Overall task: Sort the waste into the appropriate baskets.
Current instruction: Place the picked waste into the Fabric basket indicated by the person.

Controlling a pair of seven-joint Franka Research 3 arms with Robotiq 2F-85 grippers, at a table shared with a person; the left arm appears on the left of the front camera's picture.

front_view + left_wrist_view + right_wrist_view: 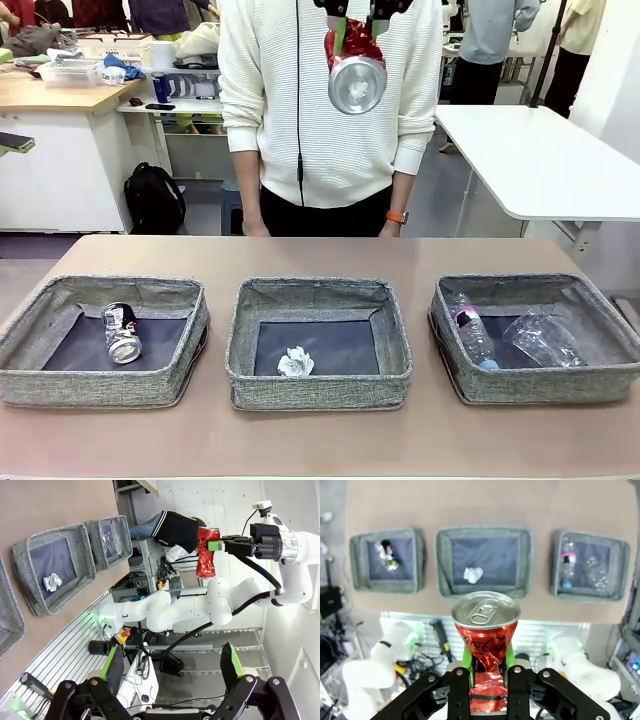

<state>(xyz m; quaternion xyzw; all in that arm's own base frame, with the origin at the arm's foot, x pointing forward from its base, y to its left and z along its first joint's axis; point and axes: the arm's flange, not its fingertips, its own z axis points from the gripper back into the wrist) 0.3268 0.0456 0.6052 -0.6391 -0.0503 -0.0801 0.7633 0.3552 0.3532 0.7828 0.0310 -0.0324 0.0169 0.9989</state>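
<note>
My right gripper (486, 660) is shut on a dented red drink can (485, 630), held high above the table, and the front view shows the can (355, 75) hanging before the person's chest. Three grey baskets sit in a row. The left basket (30, 325) holds a black-and-silver can (122, 332). A crumpled paper ball (296, 362) lies in the middle basket (245, 340). Inside the right basket (600, 310) are a clear bottle (472, 332) and a clear cup (540, 340). My left gripper (172, 672) is open and empty, raised well off the table.
A person in a white sweater (300, 100) stands at the table's far edge, arms at the sides. Bare brown tabletop (320, 255) runs between the baskets and the person. A white side table (540, 160) stands at the back right.
</note>
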